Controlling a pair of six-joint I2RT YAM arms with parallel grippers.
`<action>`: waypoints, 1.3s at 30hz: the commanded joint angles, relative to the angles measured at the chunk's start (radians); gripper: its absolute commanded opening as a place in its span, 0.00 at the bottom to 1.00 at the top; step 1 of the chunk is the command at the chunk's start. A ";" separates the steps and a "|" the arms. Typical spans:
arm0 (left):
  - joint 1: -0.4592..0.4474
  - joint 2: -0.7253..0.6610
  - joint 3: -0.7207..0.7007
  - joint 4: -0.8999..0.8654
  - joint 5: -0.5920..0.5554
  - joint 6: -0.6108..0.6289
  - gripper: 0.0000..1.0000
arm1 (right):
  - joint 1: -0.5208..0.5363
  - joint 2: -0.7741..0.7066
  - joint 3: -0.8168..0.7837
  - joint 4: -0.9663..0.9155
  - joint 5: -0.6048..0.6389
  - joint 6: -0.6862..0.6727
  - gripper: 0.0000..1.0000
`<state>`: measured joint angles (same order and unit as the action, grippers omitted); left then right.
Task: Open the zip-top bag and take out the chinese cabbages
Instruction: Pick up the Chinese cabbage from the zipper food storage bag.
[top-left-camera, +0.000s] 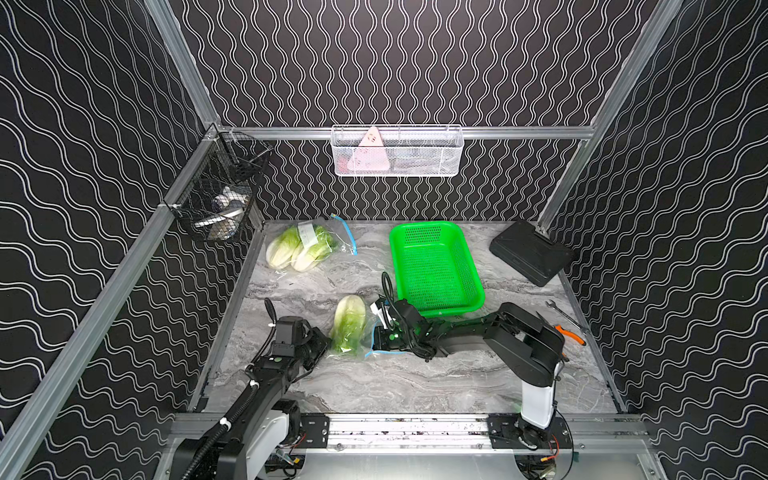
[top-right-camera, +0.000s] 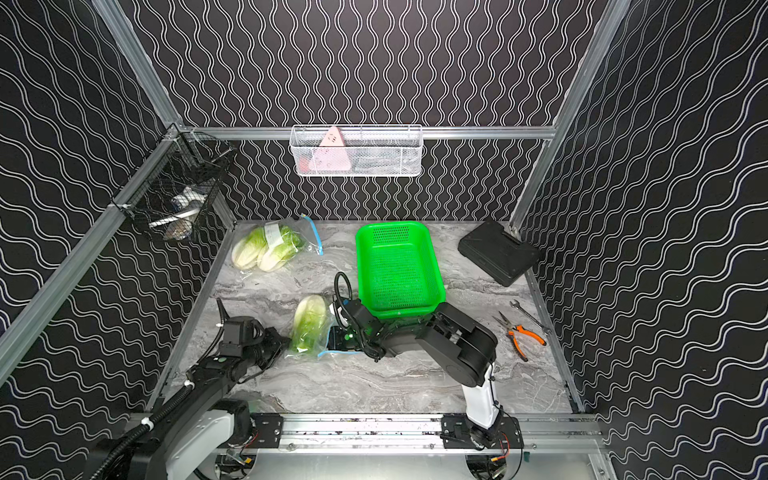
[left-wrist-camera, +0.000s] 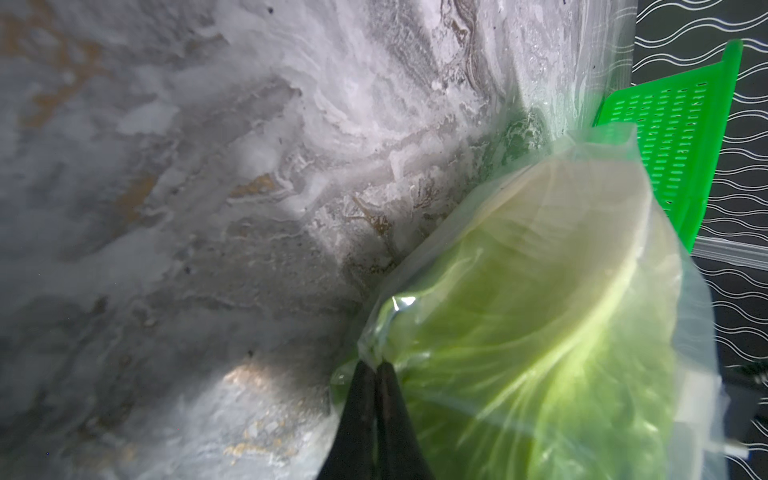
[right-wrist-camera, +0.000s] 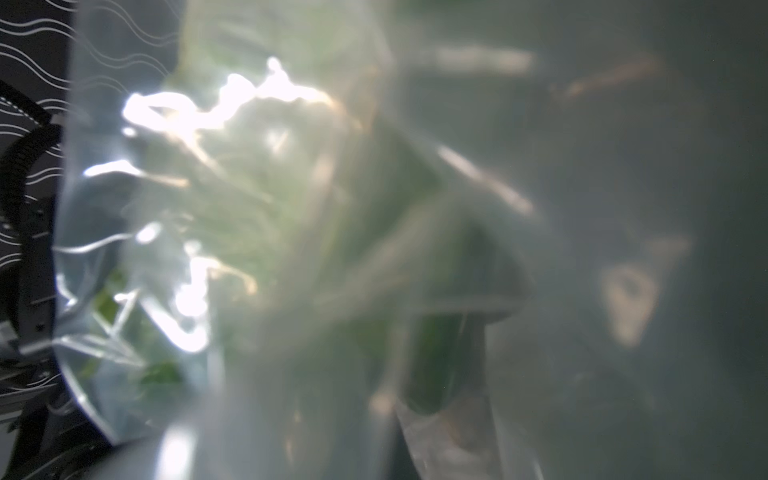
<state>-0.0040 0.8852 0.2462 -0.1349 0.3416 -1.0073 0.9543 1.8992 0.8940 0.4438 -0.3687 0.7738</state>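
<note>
Grey marble desk, with a green mesh basket sitting empty mid-right. None of the cabbages are out yet. Two of them are in a zip bag at the far left corner, well apart from both arms. The third cabbage lies in the near bag between the two arms, white end pointing away from the robot.

The left claw is pressed together, pinching a fold of that bag's film on the leafy side. The right claw is also closed, at the end with the blue zip strip. Its wrist view is just blurry plastic, so I can't tell if any film is between the fingers.

My worries:
- The left pinch is on thin, slippery film. A hard pull could slide it out or tear it.
- If the zip isn't properly parted, pulling just drags the bag, cabbage and all.
- The right forearm is just beside the basket's near corner, so a swing could shove it.
</note>
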 joint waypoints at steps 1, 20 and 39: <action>0.005 -0.007 0.011 -0.032 -0.012 0.032 0.00 | -0.028 -0.063 -0.057 -0.009 0.070 -0.001 0.00; 0.015 0.047 -0.014 0.017 0.005 0.042 0.00 | -0.115 0.008 -0.037 0.109 0.039 0.051 0.17; 0.016 0.089 -0.001 0.028 0.015 0.064 0.00 | -0.037 0.047 0.003 0.289 -0.103 0.026 0.39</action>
<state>0.0116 0.9760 0.2375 -0.1009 0.3573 -0.9661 0.9138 1.9659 0.9154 0.6456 -0.4831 0.7948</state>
